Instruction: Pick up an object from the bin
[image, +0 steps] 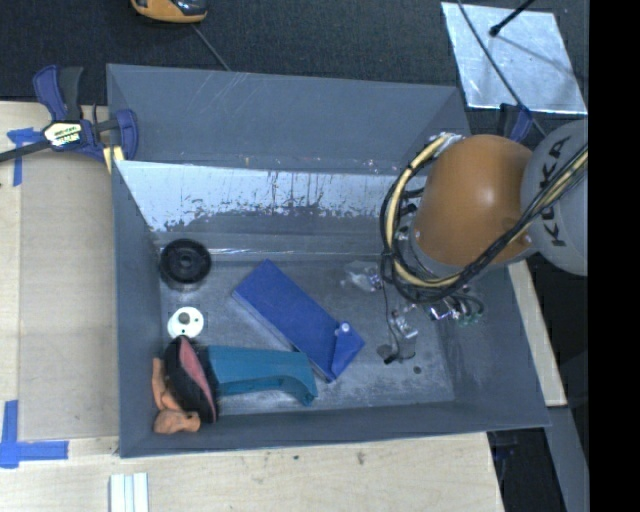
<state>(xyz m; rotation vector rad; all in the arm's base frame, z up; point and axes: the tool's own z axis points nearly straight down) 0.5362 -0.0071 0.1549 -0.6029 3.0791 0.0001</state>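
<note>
My jaws hang over bare floor in the bin (300, 120); I cannot tell whether they are apart or together. Just beside them, to view-left, lies the blue box (285, 310), with a teal block (250, 370) beyond.

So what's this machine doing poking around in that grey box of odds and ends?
A robot arm reaches into the grey bin from the right to pick something out. Its jaws hang low over the bin's floor, just right of a flat blue block, the nearest thing. A teal piece, an orange and black lump, a black disc and a small white ring lie further left. Everything lies on the floor; nothing is lifted yet.
</note>
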